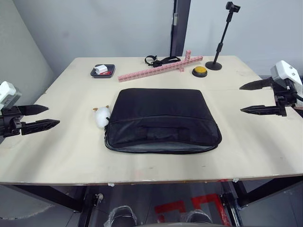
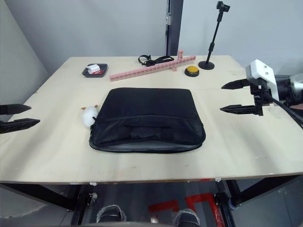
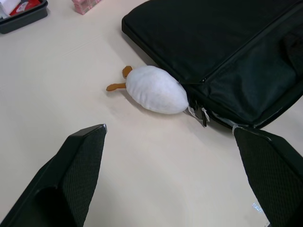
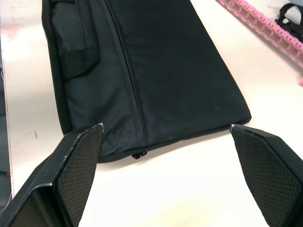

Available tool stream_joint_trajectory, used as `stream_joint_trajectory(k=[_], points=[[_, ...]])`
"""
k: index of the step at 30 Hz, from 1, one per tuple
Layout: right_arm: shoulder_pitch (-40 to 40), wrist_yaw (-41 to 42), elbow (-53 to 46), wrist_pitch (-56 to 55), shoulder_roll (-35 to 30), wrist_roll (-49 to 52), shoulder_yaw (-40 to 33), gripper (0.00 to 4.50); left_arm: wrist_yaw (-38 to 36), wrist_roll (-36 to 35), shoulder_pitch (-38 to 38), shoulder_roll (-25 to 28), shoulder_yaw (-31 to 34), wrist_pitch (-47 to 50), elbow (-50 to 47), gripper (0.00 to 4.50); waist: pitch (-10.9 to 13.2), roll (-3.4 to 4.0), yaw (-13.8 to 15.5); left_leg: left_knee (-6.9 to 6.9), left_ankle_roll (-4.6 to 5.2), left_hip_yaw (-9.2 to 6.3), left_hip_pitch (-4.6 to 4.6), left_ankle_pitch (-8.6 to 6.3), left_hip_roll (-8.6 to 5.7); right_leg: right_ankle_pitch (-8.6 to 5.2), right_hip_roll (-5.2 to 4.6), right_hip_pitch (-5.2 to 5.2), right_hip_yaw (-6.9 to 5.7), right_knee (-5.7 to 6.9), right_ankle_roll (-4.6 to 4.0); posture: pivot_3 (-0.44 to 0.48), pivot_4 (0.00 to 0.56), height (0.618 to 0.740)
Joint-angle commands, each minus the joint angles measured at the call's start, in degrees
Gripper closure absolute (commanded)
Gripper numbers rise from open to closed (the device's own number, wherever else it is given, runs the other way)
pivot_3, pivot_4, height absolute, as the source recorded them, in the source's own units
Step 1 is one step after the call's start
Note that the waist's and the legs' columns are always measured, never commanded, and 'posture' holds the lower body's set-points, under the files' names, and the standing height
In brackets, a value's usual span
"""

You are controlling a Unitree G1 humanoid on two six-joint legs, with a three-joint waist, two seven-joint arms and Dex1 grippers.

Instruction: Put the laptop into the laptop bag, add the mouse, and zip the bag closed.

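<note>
The black laptop bag (image 1: 161, 118) lies flat in the middle of the table, its pocket side up. A thin grey strip shows along its near edge. The laptop and the mouse are hidden or out of view. My left gripper (image 1: 53, 116) hovers open over the table's left edge, well left of the bag, with nothing between its fingers. In the left wrist view the gripper (image 3: 169, 128) points toward the bag's corner (image 3: 246, 94) and its zipper pull. My right gripper (image 1: 240, 99) is open and empty to the right of the bag, and in the right wrist view it (image 4: 165, 126) faces the bag's side (image 4: 142, 75).
A white egg-shaped thing with orange parts (image 1: 102, 116) touches the bag's left side. At the back stand a black tray (image 1: 102, 70), a long pink brick bar (image 1: 158, 69), a black strap (image 1: 158, 60), a yellow button (image 1: 200, 71) and a camera stand (image 1: 220, 42).
</note>
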Motion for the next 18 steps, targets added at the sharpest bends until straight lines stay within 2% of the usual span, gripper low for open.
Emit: stream_joint_trajectory(k=[1, 6, 8, 13, 18], points=[[-1.65, 1.16, -3.01, 2.56, -0.02, 2.24, -1.18, 0.00, -0.67, 0.72, -0.66, -0.63, 0.46, -0.57, 0.04, 0.03, 0.00, 0.00, 0.01, 0.01, 0.00, 0.00, 0.00, 0.00, 0.00, 0.00, 0.00, 0.00, 0.00, 0.00, -0.06, 0.000, 0.150, 0.740], [-3.05, -1.99, -7.41, 7.61, 2.87, 5.53, -1.80, 0.00, 0.33, 0.44, -2.04, -1.85, 1.11, 0.88, 0.25, 0.03, 0.01, -0.01, -0.09, 0.06, 0.00, -0.01, 0.03, 0.00, 0.00, 0.00, 0.00, 0.00, 0.01, 0.11, -0.10, 0.000, 0.150, 0.740], [-3.24, -4.29, -12.36, 11.23, 6.54, 8.83, -1.25, 0.00, 1.61, 0.82, -2.67, -3.25, 1.10, 0.60, 1.13, 0.03, 0.00, 0.00, -0.24, 0.09, 0.00, -0.01, 0.07, 0.00, 0.00, -0.01, 0.00, 0.01, 0.02, 0.17, -0.11, 0.000, 0.150, 0.740], [-5.99, -12.82, -20.67, 13.08, 19.50, 11.84, 1.41, 0.00, 3.47, 1.12, -1.82, -6.61, 1.85, 0.05, 0.78, 0.03, 0.00, 0.00, -0.52, 0.14, 0.00, -0.04, 0.05, 0.00, 0.01, -0.01, 0.01, -0.06, 0.02, 0.35, -0.11, 0.000, 0.150, 0.740], [-11.16, -22.24, -21.40, 14.70, 35.02, 13.47, 4.78, 0.00, 7.45, 1.00, -0.92, -10.67, 3.98, -0.49, -1.71, 0.03, -0.01, -0.02, -0.63, 0.16, -0.02, -0.08, 0.08, 0.00, 0.01, -0.02, 0.02, -0.08, 0.01, 0.46, -0.15, 0.000, 0.150, 0.740]])
